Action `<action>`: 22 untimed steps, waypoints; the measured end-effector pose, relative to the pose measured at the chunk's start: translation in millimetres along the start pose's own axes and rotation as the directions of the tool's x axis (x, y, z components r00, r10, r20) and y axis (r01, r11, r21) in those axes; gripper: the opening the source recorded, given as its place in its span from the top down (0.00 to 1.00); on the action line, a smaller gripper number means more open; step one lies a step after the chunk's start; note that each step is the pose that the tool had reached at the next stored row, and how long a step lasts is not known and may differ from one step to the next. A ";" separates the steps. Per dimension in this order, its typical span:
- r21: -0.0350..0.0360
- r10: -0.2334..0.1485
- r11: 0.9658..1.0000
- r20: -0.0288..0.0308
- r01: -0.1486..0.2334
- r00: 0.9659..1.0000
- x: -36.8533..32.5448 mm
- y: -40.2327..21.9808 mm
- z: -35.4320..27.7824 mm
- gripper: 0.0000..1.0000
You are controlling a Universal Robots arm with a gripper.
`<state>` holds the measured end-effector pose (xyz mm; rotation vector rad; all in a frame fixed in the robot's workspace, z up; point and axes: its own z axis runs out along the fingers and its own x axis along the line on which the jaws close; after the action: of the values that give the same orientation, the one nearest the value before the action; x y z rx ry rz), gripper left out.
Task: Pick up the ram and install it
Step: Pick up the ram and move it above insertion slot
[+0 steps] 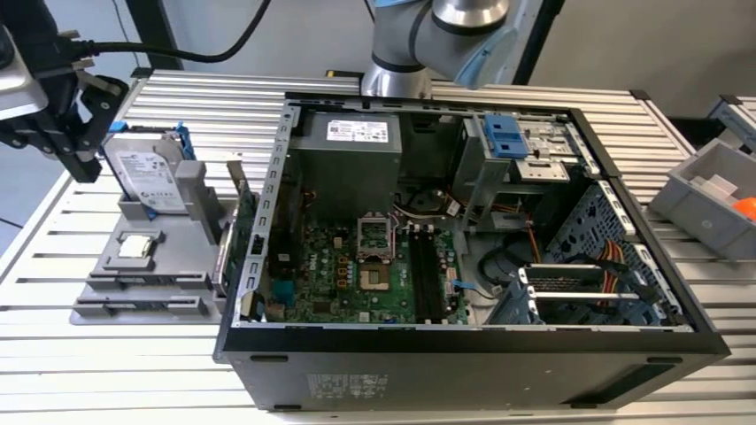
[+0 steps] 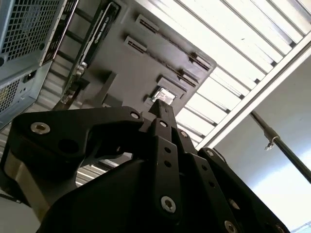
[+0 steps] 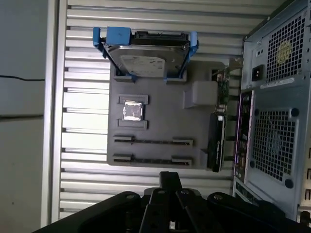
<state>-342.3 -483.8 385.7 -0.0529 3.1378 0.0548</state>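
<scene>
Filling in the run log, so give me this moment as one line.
gripper: shut, nothing held | position: near gray fixture, beside hard drive | PC case: open

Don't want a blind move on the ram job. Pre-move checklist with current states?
1. Ram located: ok, both long holders on the gray tray hold a ram stick.
2. Claw free: ok, shut with nothing in it.
3. Claw outside the case: ok, it hangs by the hard drive.
4. Case open: ok, motherboard slots exposed.
5. Slots free: ok, they look empty.
</scene>
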 end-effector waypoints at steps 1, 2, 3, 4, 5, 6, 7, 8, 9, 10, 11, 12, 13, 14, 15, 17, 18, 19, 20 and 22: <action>0.000 0.000 1.000 0.000 0.000 1.000 0.1 -2.8 0.0 1.00; 0.000 0.000 1.000 0.000 0.000 1.000 0.2 -5.0 0.0 1.00; 0.000 0.000 1.000 0.000 0.000 1.000 0.2 -7.0 0.0 1.00; 0.000 0.000 1.000 0.000 0.000 1.000 0.3 -8.7 0.0 1.00; 0.000 0.000 1.000 0.000 0.000 1.000 0.4 -10.4 0.0 1.00; 0.000 0.000 1.000 0.000 0.000 1.000 0.4 -11.2 0.1 1.00; 0.000 0.000 1.000 -0.001 0.000 1.000 0.4 -11.1 0.0 1.00; 0.000 0.000 1.000 0.000 0.000 1.000 0.4 -11.1 0.0 1.00; 0.000 0.000 1.000 0.000 0.000 1.000 0.4 -11.1 0.1 1.00; 0.000 0.000 1.000 0.000 0.000 1.000 0.3 -10.9 0.1 1.00; 0.000 0.000 1.000 -0.001 0.000 1.000 0.3 -10.4 0.0 1.00; 0.000 0.000 1.000 0.000 0.000 1.000 0.3 -9.9 0.1 1.00; 0.000 0.000 1.000 0.000 0.000 1.000 0.2 -9.7 0.1 1.00; 0.000 0.000 1.000 -0.001 0.000 1.000 0.2 -9.7 0.1 1.00; 0.000 0.000 1.000 -0.001 0.000 1.000 0.2 -9.7 0.1 1.00; 0.000 0.000 1.000 -0.001 0.000 1.000 0.2 -9.7 0.1 1.00; 0.000 0.000 1.000 -0.001 0.000 1.000 0.2 -9.7 0.1 1.00; 0.000 0.000 1.000 -0.001 0.000 1.000 0.2 -9.7 0.1 1.00; 0.000 0.000 1.000 -0.001 0.000 1.000 0.2 -9.7 0.1 1.00; 0.000 0.000 1.000 -0.001 0.000 1.000 0.1 -9.7 0.1 1.00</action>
<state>-342.1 -493.5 385.3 -0.0531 3.1383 0.0552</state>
